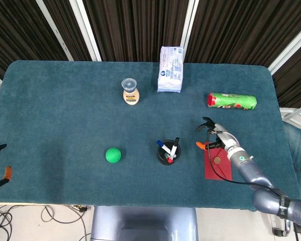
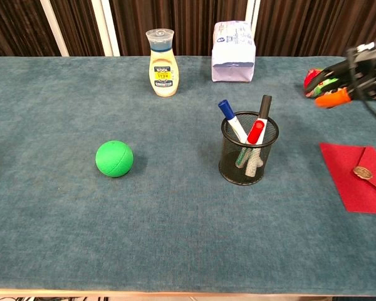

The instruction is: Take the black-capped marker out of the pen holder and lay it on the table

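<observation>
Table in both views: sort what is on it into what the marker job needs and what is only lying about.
Needed: black-capped marker, pen holder, right hand with fingers apart, bare table.

Lying about: blue-capped marker, red-capped marker, green ball, bottle, white packet, green can, red envelope.
</observation>
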Available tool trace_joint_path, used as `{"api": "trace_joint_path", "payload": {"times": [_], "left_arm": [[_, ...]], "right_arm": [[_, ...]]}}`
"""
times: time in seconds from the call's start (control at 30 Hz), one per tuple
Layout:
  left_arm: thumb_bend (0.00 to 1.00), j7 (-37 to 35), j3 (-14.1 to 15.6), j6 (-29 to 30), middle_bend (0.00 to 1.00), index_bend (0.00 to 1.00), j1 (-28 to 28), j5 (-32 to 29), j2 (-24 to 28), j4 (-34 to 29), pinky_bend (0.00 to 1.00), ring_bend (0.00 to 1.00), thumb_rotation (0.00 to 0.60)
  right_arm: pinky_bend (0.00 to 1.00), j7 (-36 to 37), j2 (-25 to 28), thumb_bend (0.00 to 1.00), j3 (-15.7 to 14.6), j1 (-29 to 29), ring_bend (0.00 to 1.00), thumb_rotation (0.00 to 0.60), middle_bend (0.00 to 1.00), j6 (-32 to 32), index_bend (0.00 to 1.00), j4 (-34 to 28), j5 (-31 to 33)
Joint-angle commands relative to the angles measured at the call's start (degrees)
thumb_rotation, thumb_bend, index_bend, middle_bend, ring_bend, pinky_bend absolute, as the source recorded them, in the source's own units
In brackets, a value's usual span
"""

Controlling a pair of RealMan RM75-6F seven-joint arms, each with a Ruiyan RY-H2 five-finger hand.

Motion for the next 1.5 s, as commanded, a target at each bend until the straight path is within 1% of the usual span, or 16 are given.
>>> {"api": "trace_joint_path", "payload": {"times": [0.03,0.23,0.47,0.67,1.0,1.2,1.5], "left_arm": [[0.46,-0.04,-0.01,-0.14,0.03,0.15,-0.05,-0.1,0.01,0.05,0.05,0.08,0.6],[0.46,0.09,-0.02,-0.67,0.03,0.15,-0.32,-0.32,-0.03,0.15,0.05,0.08,0.6],[0.46,-0.12,-0.12,-0.84,0.03,0.15,-0.4,-0.54,0.07,0.11,0.05,0.08,0.6],[0.46,-0.15,-0.11,-0.84,0.03,0.15,-0.42,-0.56,0.1,0.05,0.05,0.08,0.6],[0.46,-0.2,-0.12,-0.86,0.03,0.15,-0.44,-0.67,0.17,-0.01,0.05,0.08,0.6],[0.46,-0.31,-0.15,-0.94,0.03,0.15,-0.48,-0.75,0.22,-0.03,0.05,0.08,0.6],[0.46,-0.47,-0.21,-0.91,0.03,0.15,-0.47,-0.88,0.33,-0.07,0.05,0.08,0.6]], "right_arm": [[0.16,-4.14,-2.82,0.38,-0.68,2.75,0.0,0.6,0.0,0.8,0.39,0.61,4.28],[0.16,-10.6,-4.8,0.37,-1.74,6.03,0.0,0.6,0.0,2.59,0.39,-0.58,10.01],[0.16,-13.73,-5.57,0.37,-1.09,7.56,0.0,0.6,0.0,4.93,0.41,-2.08,13.62],[0.16,-14.46,-4.89,0.37,-0.3,7.73,0.0,0.6,0.0,5.23,0.41,-3.43,14.93],[0.16,-15.01,-3.39,0.36,0.3,8.39,0.0,0.6,0.0,2.51,0.41,-5.21,15.9],[0.16,-15.1,-3.39,0.36,0.39,8.7,0.0,0.6,0.0,1.82,0.41,-6.07,16.2],[0.16,-16.92,-5.02,0.36,0.05,10.08,0.0,0.6,0.0,3.46,0.43,-5.0,18.0]]}}
